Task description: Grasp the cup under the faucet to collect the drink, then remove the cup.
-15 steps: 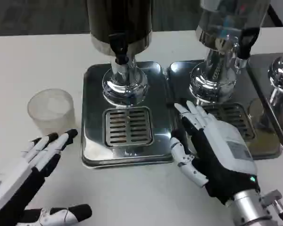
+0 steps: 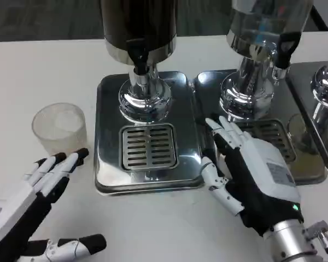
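A: Where's the cup (image 2: 59, 129)?

B: Clear plastic, upright on the white table (image 2: 33, 65), left of the steel drip tray (image 2: 106, 142). It stands apart from the tray, not under the black faucet (image 2: 138, 54) of the dark dispenser (image 2: 138, 24).

A: Left hand (image 2: 41, 196)?

B: Low left, palm turned inward, fingers stretched toward the cup and only slightly apart, holding nothing. Fingertips (image 2: 79, 155) sit just below the cup's base; cannot tell if they touch it, looks like a small gap. Thumb lies flat along the bottom edge of the frame.

A: Right hand (image 2: 251, 174)?

B: Above the table right of the tray, white back up, fingers extended and spread, empty. Its fingertips (image 2: 218, 125) reach the seam between this tray and the second drip tray (image 2: 295, 164), near the base of the clear dispenser (image 2: 262, 33). Thumb points left at the first tray's front right corner.

A: Slotted grate (image 2: 148, 146)?

B: Bare metal, directly below the faucet. A third chrome stand (image 2: 325, 93) sits at the right edge
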### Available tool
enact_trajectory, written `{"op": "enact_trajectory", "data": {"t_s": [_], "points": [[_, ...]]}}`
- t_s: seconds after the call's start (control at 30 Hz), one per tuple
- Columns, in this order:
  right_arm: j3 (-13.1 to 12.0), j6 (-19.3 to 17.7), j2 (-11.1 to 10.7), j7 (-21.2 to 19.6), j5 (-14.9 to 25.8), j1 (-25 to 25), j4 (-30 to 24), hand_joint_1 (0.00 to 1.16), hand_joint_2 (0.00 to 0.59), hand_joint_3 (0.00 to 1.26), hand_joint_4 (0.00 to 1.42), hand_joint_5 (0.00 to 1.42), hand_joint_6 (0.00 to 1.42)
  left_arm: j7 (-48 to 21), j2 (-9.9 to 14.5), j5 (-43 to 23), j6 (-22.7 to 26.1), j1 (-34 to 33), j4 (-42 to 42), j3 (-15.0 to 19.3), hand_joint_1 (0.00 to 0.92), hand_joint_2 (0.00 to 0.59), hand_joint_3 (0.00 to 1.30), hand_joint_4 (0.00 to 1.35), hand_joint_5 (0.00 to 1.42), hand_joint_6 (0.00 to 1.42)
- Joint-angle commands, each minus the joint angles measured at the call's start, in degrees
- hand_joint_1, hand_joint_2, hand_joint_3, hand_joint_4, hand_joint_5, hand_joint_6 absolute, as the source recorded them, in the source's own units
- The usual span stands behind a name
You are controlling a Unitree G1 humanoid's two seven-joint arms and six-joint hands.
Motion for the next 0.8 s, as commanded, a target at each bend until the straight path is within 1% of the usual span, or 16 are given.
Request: {"op": "enact_trajectory", "data": {"t_s": [0.03, 0.13, 0.27, 0.4, 0.5, 0.63, 0.8], "points": [[-1.11, -1.53, -1.21, -1.41, 1.25, 1.78, 0.00, 0.00, 0.552, 0.14, 0.04, 0.05, 0.05, 0.60, -1.15, 1.82, 0.98, 1.82, -2.70, -1.10, 0.000, 0.054, 0.00, 0.00, 0.00, 0.00], [-1.13, -1.91, -1.83, -1.33, 1.85, 1.76, 0.20, 0.00, 0.551, 0.14, 0.04, 0.05, 0.05, 1.07, -1.92, 1.62, 0.90, 2.57, -3.01, -0.96, 0.000, 0.054, 0.00, 0.00, 0.00, 0.00], [-1.32, -2.14, -2.15, -1.00, 2.56, 1.38, 0.38, 0.00, 0.549, 0.15, 0.05, 0.05, 0.05, 2.96, -3.20, -0.43, -1.29, 2.70, -1.74, -0.41, 0.000, 0.054, 0.00, 0.00, 0.00, 0.00], [-1.76, -2.44, -2.33, -0.75, 3.67, 1.41, 0.42, 0.02, 0.545, 0.15, 0.06, 0.06, 0.06, 6.90, -5.06, -5.24, -8.09, 2.33, 1.45, 0.68, 0.000, 0.055, 0.00, 0.00, 0.00, 0.00], [-1.86, -2.46, -2.43, -0.63, 4.39, 1.34, 0.54, 0.04, 0.551, 0.17, 0.08, 0.08, 0.09, 9.36, -7.21, -8.17, -11.36, 2.43, 3.31, 2.06, 0.000, 0.059, 0.00, 0.00, 0.02, 0.08], [-1.98, -2.59, -2.48, -0.65, 4.90, 1.33, 0.58, 0.06, 0.550, 0.19, 0.10, 0.09, 0.09, 10.17, -9.15, -11.20, -12.31, 2.12, 5.42, 3.25, 0.000, 0.055, 0.00, 0.00, 0.10, 0.13], [-1.97, -2.56, -2.39, -0.55, 5.35, 1.12, 0.80, 0.08, 0.555, 0.20, 0.11, 0.11, 0.11, 9.04, -10.14, -14.92, -10.69, 1.26, 6.78, 3.46, 0.000, 0.043, 0.00, 0.00, 0.11, 0.14]]}}
